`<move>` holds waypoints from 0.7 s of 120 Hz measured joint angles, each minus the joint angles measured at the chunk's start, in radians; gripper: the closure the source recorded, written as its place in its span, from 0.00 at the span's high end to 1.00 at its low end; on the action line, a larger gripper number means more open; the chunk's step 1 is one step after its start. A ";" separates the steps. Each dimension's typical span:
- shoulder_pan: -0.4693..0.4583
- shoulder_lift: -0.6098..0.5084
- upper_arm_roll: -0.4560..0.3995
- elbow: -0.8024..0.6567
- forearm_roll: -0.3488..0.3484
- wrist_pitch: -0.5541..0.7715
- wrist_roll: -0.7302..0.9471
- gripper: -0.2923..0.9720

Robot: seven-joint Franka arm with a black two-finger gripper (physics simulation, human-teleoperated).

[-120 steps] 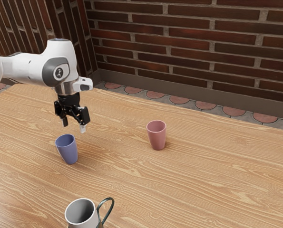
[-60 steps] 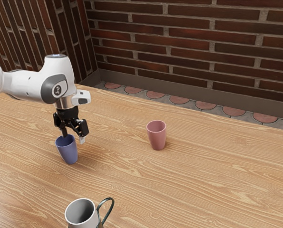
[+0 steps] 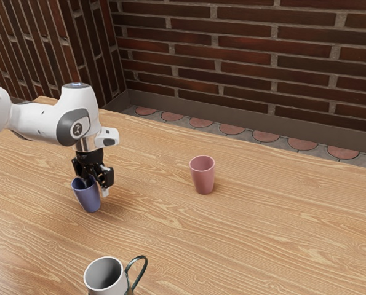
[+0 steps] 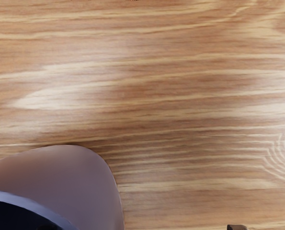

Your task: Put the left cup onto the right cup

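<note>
Item: tabletop scene, exterior view with wrist view. Wooden table, pale grain, filling the lower two thirds of the frame; red brick wall across the top. White arm enters from the left edge, upper half, and bends down to a black gripper at left of centre. The gripper sits right at the rim of the blue cup, which stands on the table left of centre, mouth up, perhaps leaning a little. Grip state: cannot be told from this angle whether the tool is clenched on the cup or released. Pink cup: upright, near the middle of the frame, well apart from the blue cup and to its right. Grey mug with dark handle: bottom edge, left of centre, partly cut off. Wrist view: blue cup blurred and close under the hand, bare wood grain of the table beyond it.
</note>
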 joint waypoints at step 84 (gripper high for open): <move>-0.003 0.003 -0.001 0.116 0.056 -0.039 -0.020 0.16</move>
